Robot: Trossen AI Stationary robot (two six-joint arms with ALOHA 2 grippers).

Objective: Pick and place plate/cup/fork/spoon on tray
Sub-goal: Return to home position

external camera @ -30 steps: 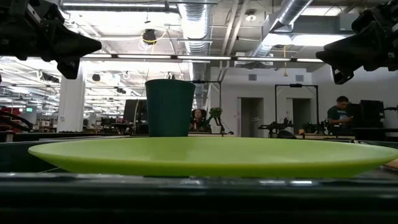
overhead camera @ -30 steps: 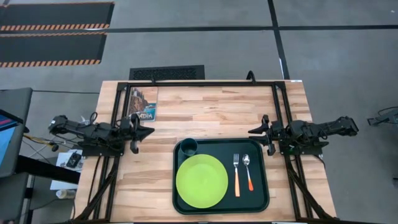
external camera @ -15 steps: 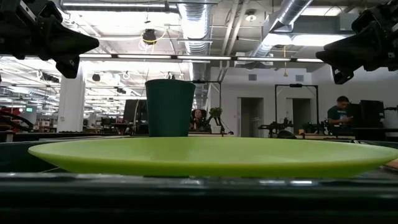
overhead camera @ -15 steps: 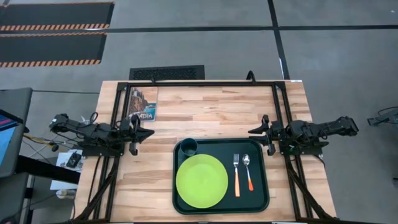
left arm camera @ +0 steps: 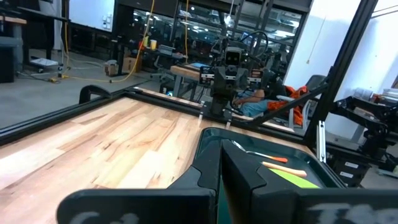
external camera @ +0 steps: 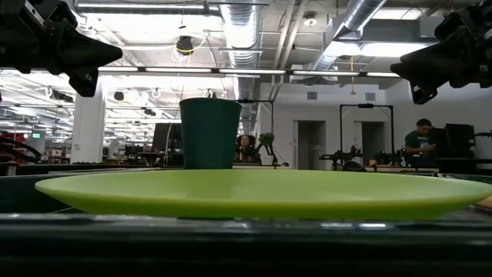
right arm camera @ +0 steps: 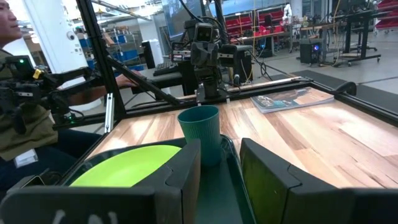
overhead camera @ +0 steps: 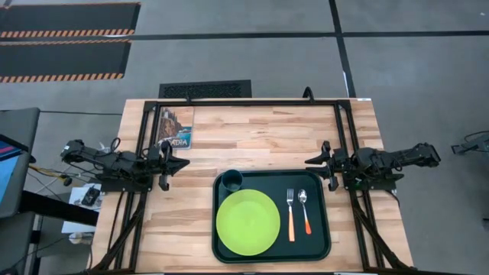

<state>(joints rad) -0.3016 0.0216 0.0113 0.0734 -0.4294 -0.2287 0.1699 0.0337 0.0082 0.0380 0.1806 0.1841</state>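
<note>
The dark green tray (overhead camera: 317, 191) lies on the near middle of the wooden table. On it rest the lime-green plate (overhead camera: 247, 222), the teal cup (overhead camera: 233, 179) upright at the tray's far left corner, the fork (overhead camera: 290, 214) and the spoon (overhead camera: 305, 210) side by side at the right. My left gripper (overhead camera: 183, 162) hovers shut and empty left of the tray, pointing toward it. My right gripper (overhead camera: 309, 161) hovers open and empty at the tray's far right corner. The right wrist view shows the cup (right arm camera: 200, 134) and plate (right arm camera: 124, 165) beyond its fingers.
A picture booklet (overhead camera: 176, 126) lies at the table's far left. Black frame rails (overhead camera: 244, 102) run along the table's far edge and both sides. A person (right arm camera: 18, 93) sits beyond the table's left side. Bare wood lies between the tray and the far rail.
</note>
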